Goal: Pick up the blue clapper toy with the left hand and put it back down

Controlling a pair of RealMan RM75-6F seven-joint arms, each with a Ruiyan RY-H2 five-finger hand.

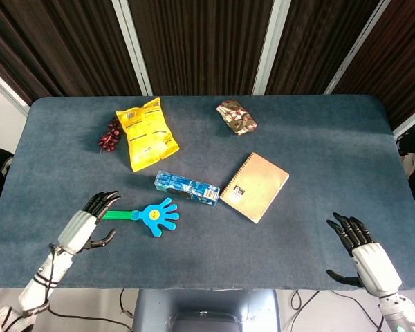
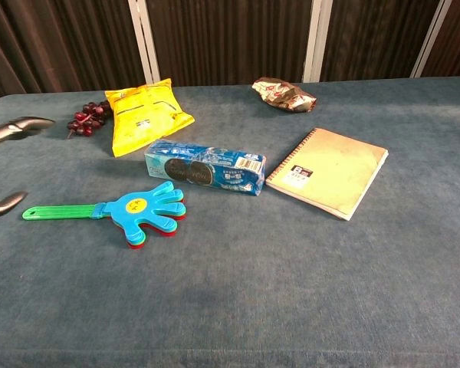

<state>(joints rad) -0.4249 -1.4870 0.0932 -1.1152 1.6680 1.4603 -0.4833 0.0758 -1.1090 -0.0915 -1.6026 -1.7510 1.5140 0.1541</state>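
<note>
My left hand (image 1: pixel 83 223) hovers with fingers spread and nothing in it, just off the green handle's end; the blue clapper toy (image 1: pixel 149 216) lies flat on the table (image 1: pixel 311 138), near the cookie pack (image 1: pixel 187 188). My right hand (image 1: pixel 363 252) sits well apart, fingers splayed and empty.

- My left hand (image 1: pixel 83 225) hovers at the near left of the counter (image 1: pixel 318 138), just left of the clapper toy's (image 1: pixel 152 216) handle end and apart from it
- The clapper toy lies flat, handle toward my left hand, palm end just in front of the biscuit pack (image 1: pixel 187 188)
- The notebook (image 1: pixel 254 187) lies right of the biscuit pack
- The snack bag (image 1: pixel 147 133) sits behind the pack, the grapes (image 1: pixel 110 134) touching its left edge
- The wrapper (image 1: pixel 236 116) lies behind the notebook
- My right hand (image 1: pixel 363 250) is at the near right, well apart from everything
</note>
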